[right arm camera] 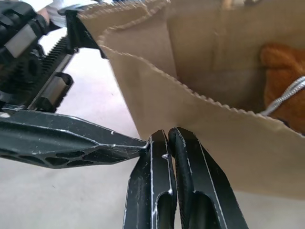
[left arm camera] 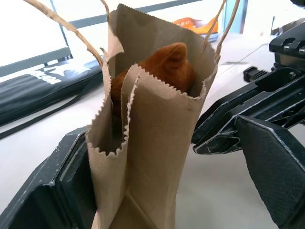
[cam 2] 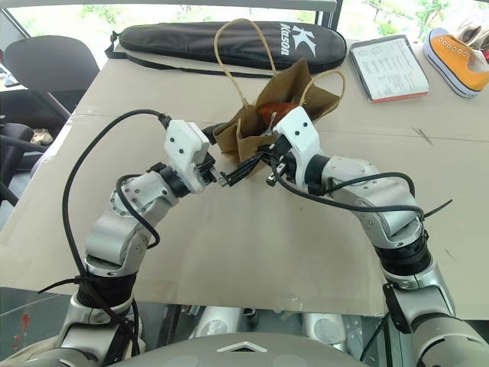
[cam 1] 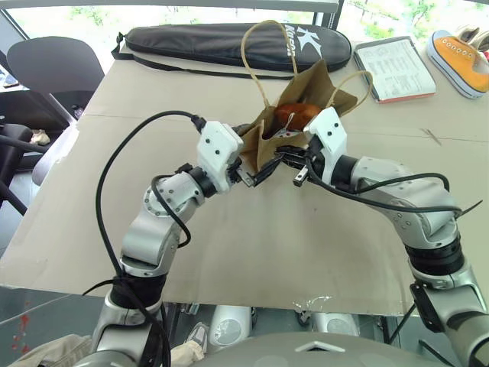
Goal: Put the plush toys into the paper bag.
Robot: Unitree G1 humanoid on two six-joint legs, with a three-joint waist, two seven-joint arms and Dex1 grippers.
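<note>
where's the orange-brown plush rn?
Inside the paper bag mid-table: the orange-brown plush shows in its open mouth, just beyond both grippers, near the black case.

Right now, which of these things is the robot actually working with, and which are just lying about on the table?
Part of the job:
- paper bag
- orange-brown plush toy, already inside the bag
- left gripper, open around the bag's edge
- right gripper, shut beside the bag

Just lying about:
- black zippered case
- orange-and-white sneaker
- printed sheet
</note>
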